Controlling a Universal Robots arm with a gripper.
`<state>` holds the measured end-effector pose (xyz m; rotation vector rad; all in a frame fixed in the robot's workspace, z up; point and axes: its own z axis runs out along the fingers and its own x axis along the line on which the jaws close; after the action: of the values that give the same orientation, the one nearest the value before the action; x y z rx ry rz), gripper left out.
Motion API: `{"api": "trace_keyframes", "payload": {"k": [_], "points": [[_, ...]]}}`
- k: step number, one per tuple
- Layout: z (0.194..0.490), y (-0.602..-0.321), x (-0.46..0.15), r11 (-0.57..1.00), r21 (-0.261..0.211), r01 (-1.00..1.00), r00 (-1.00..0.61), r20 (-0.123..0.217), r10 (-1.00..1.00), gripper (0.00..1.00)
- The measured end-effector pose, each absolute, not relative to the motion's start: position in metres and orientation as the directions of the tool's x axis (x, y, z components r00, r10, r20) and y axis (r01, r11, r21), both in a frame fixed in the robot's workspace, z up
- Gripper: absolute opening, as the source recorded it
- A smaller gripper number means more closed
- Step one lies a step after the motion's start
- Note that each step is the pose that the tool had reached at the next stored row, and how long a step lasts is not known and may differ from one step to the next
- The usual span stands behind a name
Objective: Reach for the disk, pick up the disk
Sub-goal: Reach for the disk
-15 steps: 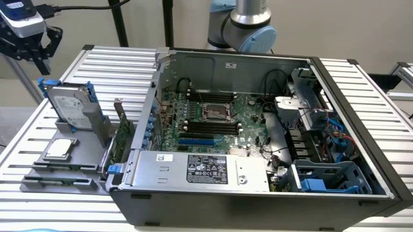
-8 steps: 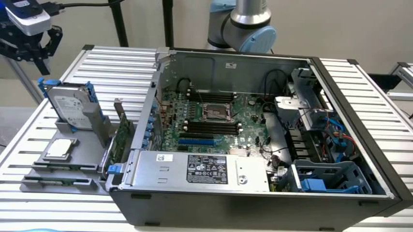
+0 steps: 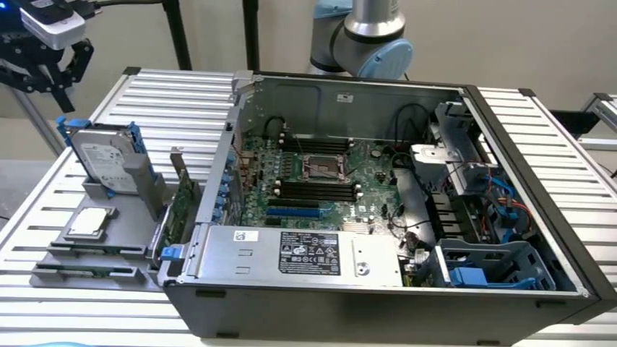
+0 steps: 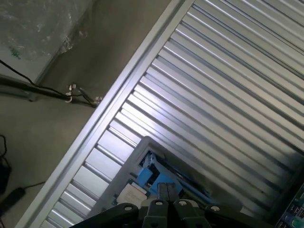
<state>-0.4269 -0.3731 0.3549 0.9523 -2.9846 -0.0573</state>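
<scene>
The disk [image 3: 104,165], a silver-grey hard drive with a white label and blue side rails, stands upright in a grey holder [image 3: 92,253] at the exterior view's left, beside the computer case. My gripper [image 3: 60,101] hangs above and slightly beyond the disk's top edge, apart from it. In the wrist view the disk [image 4: 151,175] lies right beyond my gripper [image 4: 167,192], whose two dark fingertips rest together, shut on nothing.
The open computer case [image 3: 405,217] takes up the middle and right of the slatted metal table [image 3: 173,94]. A small flat silver square part [image 3: 89,223] lies on the holder below the disk. A green card [image 3: 183,206] stands between holder and case. The table edge and floor cables [image 4: 71,92] are close.
</scene>
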Motion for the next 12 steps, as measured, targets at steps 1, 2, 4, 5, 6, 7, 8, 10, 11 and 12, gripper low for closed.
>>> {"api": "trace_keyframes", "payload": {"k": [1, 2, 4, 5, 6, 7, 8, 10, 11, 12], "points": [[0.3549, -0.3731, -0.4269, 0.804, 0.037, -0.594, -0.805, -0.003, -0.594, 0.11], [0.3549, -0.3731, -0.4269, 0.793, 0.037, -0.608, -0.794, -0.004, -0.608, 0.11], [0.3549, -0.3732, -0.4269, 0.770, 0.037, -0.637, -0.771, -0.004, -0.637, 0.11], [0.3548, -0.3732, -0.4269, 0.758, 0.036, -0.651, -0.759, -0.005, -0.651, 0.11], [0.3549, -0.3731, -0.4269, 0.748, 0.036, -0.663, -0.748, -0.005, -0.664, 0.11], [0.3549, -0.3731, -0.4269, 0.735, 0.035, -0.677, -0.735, -0.006, -0.678, 0.11], [0.3549, -0.3731, -0.4269, 0.722, 0.035, -0.691, -0.723, -0.006, -0.691, 0.11], [0.3548, -0.3731, -0.4269, 0.696, 0.033, -0.717, -0.697, -0.008, -0.717, 0.11], [0.3548, -0.3731, -0.4269, 0.683, 0.033, -0.729, -0.684, -0.008, -0.730, 0.11], [0.3548, -0.3731, -0.4269, 0.670, 0.032, -0.742, -0.671, -0.009, -0.742, 0.11]]}}
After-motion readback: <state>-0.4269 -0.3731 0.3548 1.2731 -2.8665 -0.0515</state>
